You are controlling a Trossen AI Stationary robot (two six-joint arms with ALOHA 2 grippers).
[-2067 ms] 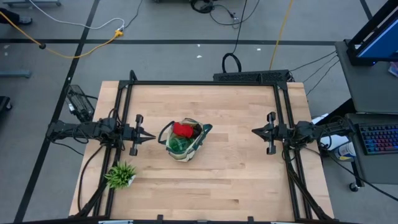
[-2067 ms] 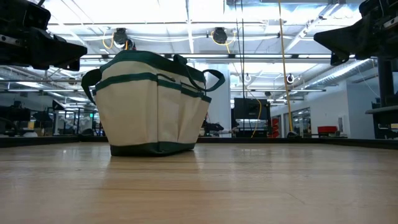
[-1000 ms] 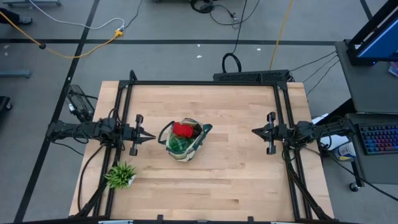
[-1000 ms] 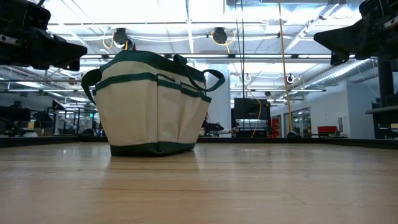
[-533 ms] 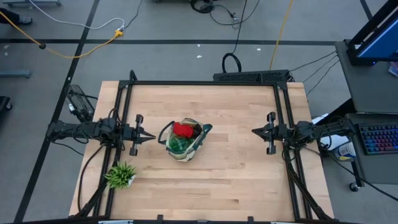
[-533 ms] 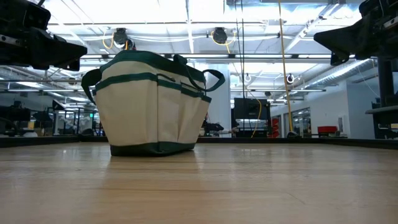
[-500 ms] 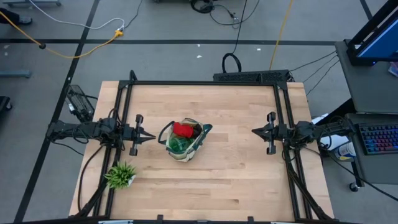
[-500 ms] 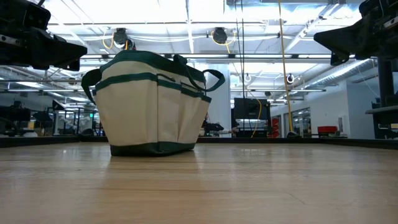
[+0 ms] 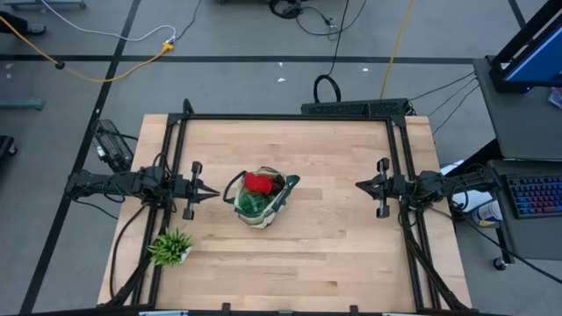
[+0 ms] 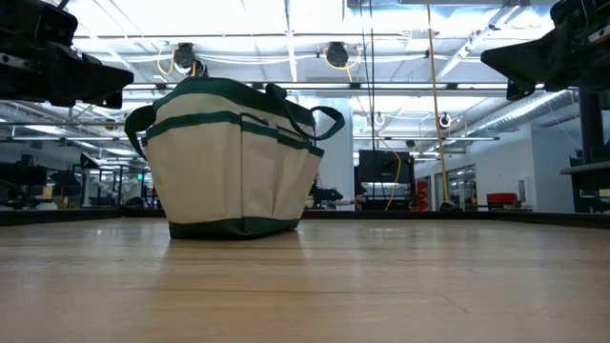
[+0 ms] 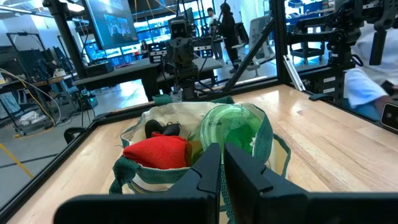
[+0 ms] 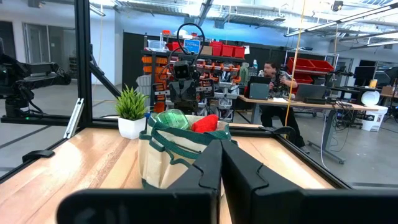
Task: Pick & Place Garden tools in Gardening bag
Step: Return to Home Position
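Observation:
The cream gardening bag (image 9: 260, 198) with dark green trim stands on its base at the table's middle; it also shows in the low view (image 10: 233, 162). A red glove (image 11: 157, 152), a green spray bottle (image 11: 231, 127) and dark shear handles (image 11: 160, 129) sit inside it. My left gripper (image 9: 215, 194) is shut and empty, raised above the table to the bag's left. My right gripper (image 9: 358, 185) is shut and empty, raised at the table's right side, pointing at the bag.
A spiky green plant tuft in a white pot (image 9: 170, 247) stands near the table's front left corner. A black frame (image 9: 290, 118) runs round the table. A person (image 12: 272, 73) sits at a desk in the room beyond.

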